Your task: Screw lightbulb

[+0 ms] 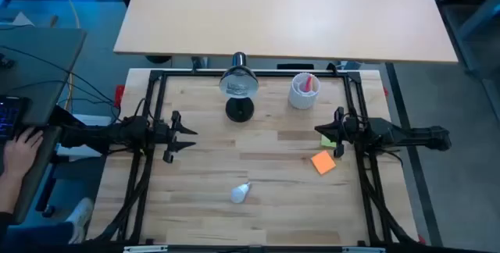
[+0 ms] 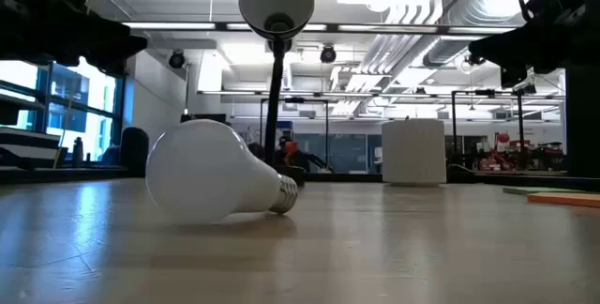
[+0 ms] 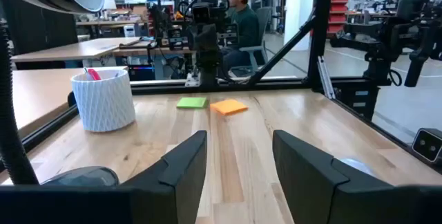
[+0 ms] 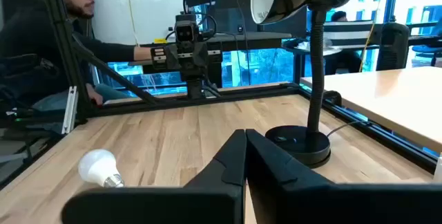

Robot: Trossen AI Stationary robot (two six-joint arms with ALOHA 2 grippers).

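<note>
Lightbulb (image 3: 356, 163) barely shows — left hand (image 3: 238, 165) hides it.

Black desk lamp (image 1: 239, 97), white ribbed cup (image 1: 304, 90), orange (image 1: 323, 162) and green sticky notes (image 3: 192, 102).

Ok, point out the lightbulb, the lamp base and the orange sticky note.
lightbulb (image 1: 241, 194), high view, on its white glass.
lamp base (image 4: 299, 143), right wrist view, on the black round foot.
orange sticky note (image 1: 323, 162), high view, at its middle.

Lightbulb (image 1: 241, 193): 1 white frosted pear-shaped unit, silvery screw base, lying on its side (unheld), table's 6 o'clock area.
</note>
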